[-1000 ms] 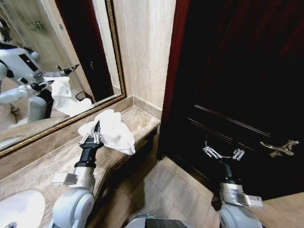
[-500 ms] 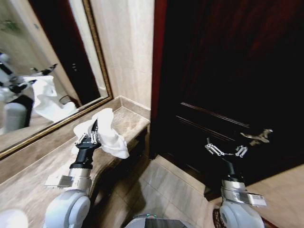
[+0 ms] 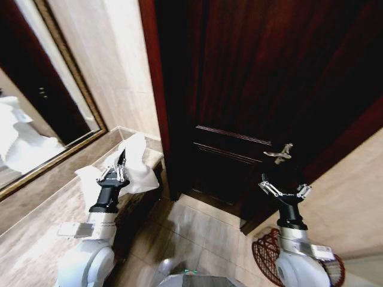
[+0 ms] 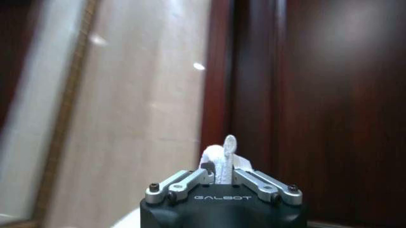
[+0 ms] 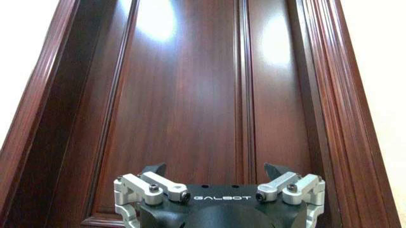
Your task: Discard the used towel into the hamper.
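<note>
A white towel [image 3: 134,164] hangs crumpled from my left gripper [image 3: 114,174], which is shut on it above the end of the marble counter [image 3: 36,221]. In the left wrist view a fold of the towel [image 4: 223,159] sticks up between the closed fingers of that gripper [image 4: 223,179]. My right gripper [image 3: 283,189] is open and empty, held in front of the dark wooden door [image 3: 269,89]; the right wrist view shows its spread fingers [image 5: 152,172] facing that door [image 5: 190,95]. The red-brown wire hamper [image 3: 264,257] stands on the floor at the lower right, partly behind my right arm.
A gold-framed mirror [image 3: 36,119] runs along the wall on the left above the counter. The door has a metal lever handle [image 3: 276,153]. Beige tiled floor [image 3: 197,233] lies between the counter and the hamper, with a beige wall [image 3: 353,197] at the right.
The whole view has swung to the right: counter and mirror slid left, the door is now central, and the hamper has come into sight. The left gripper still holds the towel.
</note>
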Controlling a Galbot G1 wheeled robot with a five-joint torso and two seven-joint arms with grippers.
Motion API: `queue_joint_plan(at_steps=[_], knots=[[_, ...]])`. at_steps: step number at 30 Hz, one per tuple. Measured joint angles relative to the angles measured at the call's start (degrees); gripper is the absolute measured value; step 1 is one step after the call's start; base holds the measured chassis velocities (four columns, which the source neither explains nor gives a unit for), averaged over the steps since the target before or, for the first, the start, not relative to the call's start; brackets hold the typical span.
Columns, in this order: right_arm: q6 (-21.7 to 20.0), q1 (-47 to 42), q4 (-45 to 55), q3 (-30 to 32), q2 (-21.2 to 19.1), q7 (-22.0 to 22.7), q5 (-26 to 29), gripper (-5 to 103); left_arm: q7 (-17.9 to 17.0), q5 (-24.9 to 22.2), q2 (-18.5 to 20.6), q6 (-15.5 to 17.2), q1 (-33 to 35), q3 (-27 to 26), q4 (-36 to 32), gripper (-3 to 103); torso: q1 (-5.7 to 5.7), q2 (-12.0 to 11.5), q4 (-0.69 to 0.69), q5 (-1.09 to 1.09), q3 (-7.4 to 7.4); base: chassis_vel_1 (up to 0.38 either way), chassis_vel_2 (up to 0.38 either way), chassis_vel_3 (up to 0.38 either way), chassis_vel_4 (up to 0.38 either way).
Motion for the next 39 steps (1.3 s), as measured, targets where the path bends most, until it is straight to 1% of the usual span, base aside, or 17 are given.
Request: queue_joint_plan(at_steps=[2, 3, 4, 6, 9, 11, 12, 14, 15, 17, 18, 21, 25, 39], knots=[[0.04, 0.22, -0.21, -0.03, 0.03, 0.02, 0.00, 100, 4.24, -2.21, 1.25, 0.06, 0.98, 0.82, 0.02, 2, 0.00, 0.00, 0.02, -0.01, 0.00, 0.000, 0.000, 0.000, 0.000], [0.08, 0.35, -0.34, -0.07, 0.04, 0.06, 0.00, 100, 5.68, -2.73, 1.71, 0.02, 1.10, 1.36, 0.02, 2, 0.00, 0.00, 0.01, 0.00, 0.00, 0.000, 0.000, 0.000, 0.000], [0.08, 0.35, -0.34, -0.07, 0.04, 0.06, 0.00, 100, 5.68, -2.73, 1.71, 0.02, 1.10, 1.36, 0.02, 2, 0.00, 0.00, 0.01, 0.00, 0.00, 0.000, 0.000, 0.000, 0.000], [0.26, 0.44, -0.55, -0.09, 0.04, 0.26, 0.00, 100, 6.73, -3.59, 2.16, 0.34, 1.02, 2.18, 0.03, 2, 0.00, 0.00, 0.00, 0.00, 0.00, 0.000, 0.000, 0.000, 0.000], [0.44, 0.46, -0.69, 0.06, 0.04, 0.53, 0.02, 100, 6.74, -3.88, 2.24, 0.65, 1.00, 2.46, 0.04, 2, 0.00, 0.00, 0.00, 0.00, 0.00, 0.000, 0.000, 0.000, 0.000], [1.04, 0.56, -1.01, 0.24, 0.05, 0.65, 0.11, 100, 5.67, -3.92, 2.06, 0.96, 0.90, 2.71, 0.06, 2, 0.00, 0.00, 0.00, 0.00, 0.00, 0.000, 0.000, 0.000, 0.000], [1.04, 0.56, -1.01, 0.24, 0.05, 0.65, 0.11, 100, 5.67, -3.92, 2.06, 0.96, 0.90, 2.71, 0.06, 2, 0.00, 0.00, 0.00, 0.00, 0.00, 0.000, 0.000, 0.000, 0.000], [1.40, 0.54, -1.22, 0.21, 0.26, 0.65, 0.04, 100, 4.07, -3.92, 1.48, 1.16, 0.72, 2.83, 0.08, 2, 0.00, 0.00, 0.00, 0.00, 0.00, 0.000, 0.000, 0.000, 0.000], [1.40, 0.54, -1.22, 0.21, 0.26, 0.65, 0.04, 100, 4.07, -3.92, 1.48, 1.16, 0.72, 2.83, 0.08, 2, 0.00, 0.00, 0.00, 0.00, 0.00, 0.000, 0.000, 0.000, 0.000], [1.67, 0.44, -1.23, -0.01, 0.54, 0.61, -0.10, 100, 2.86, -3.22, 0.56, 1.09, 0.88, 2.74, 0.09, 2, 0.00, 0.00, 0.00, 0.00, 0.00, 0.000, 0.000, 0.000, 0.000], [1.67, 0.44, -1.23, -0.01, 0.54, 0.61, -0.10, 100, 2.86, -3.22, 0.56, 1.09, 0.88, 2.74, 0.09, 2, 0.00, 0.00, 0.00, 0.00, 0.00, 0.000, 0.000, 0.000, 0.000], [1.82, 0.37, -1.14, -0.22, 0.65, 0.56, -0.23, 100, 2.62, -1.33, 0.02, 0.99, 1.49, 2.86, 0.09, 2, 0.00, 0.00, 0.00, 0.00, 0.00, 0.000, 0.000, 0.000, 0.000], [2.10, 0.24, -0.86, -0.26, 0.78, 0.55, -0.29, 100, 2.99, -0.62, -0.28, 0.94, 1.28, 2.78, 0.09, 2, 0.00, 0.00, 0.00, 0.00, 0.00, 0.000, 0.000, 0.000, 0.000], [2.60, -0.74, -0.23, 0.12, 1.15, 0.60, -0.43, 100, 3.28, -1.21, -0.01, 0.74, 0.71, 2.64, 0.09, 2, 0.00, 0.00, 0.00, 0.00, 0.00, -0.031, -0.036, -0.030, -0.031]])
